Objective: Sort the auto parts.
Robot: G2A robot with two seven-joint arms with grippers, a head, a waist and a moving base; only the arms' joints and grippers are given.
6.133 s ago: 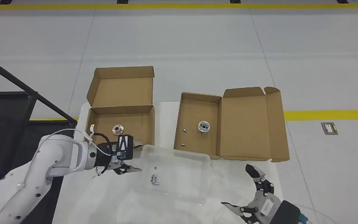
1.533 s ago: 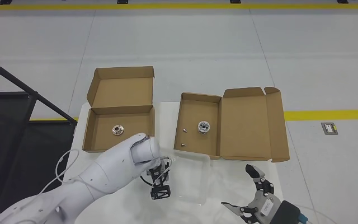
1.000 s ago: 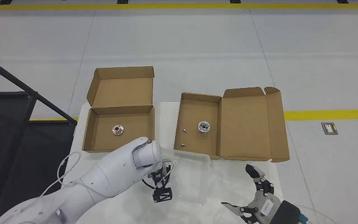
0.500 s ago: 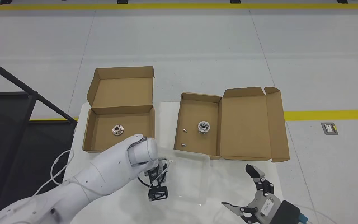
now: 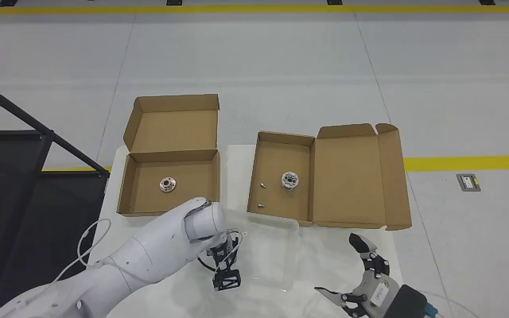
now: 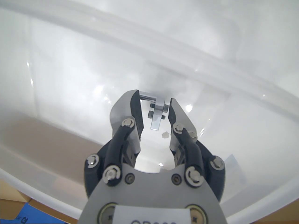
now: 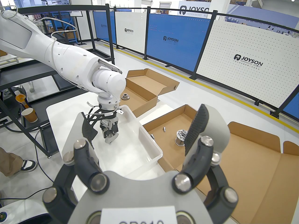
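My left gripper (image 6: 154,108) hangs inside the clear plastic bin (image 5: 256,216), shut on a small metal bracket (image 6: 156,120) with two dark bolts. From above, the left gripper (image 5: 226,278) points down into the bin's near left part. The right gripper (image 5: 359,274) stays open at the table's near right corner, holding nothing. A round flanged part (image 5: 166,184) lies in the left cardboard box (image 5: 135,199). The right cardboard box (image 5: 270,155) holds a round metal part (image 5: 289,180) and two small bolts (image 5: 262,186).
Both boxes stand behind the bin with their lids folded open; the right box's lid (image 5: 354,175) lies flat to the right. In the right wrist view, a black rack with a paper cup (image 7: 30,115) and a bottle stands beyond the table's left edge.
Six seconds ago my left gripper was beside the bin's left wall and the bracket lay on the bin floor. Now it is in the bin, holding the bracket. The right arm has not moved.
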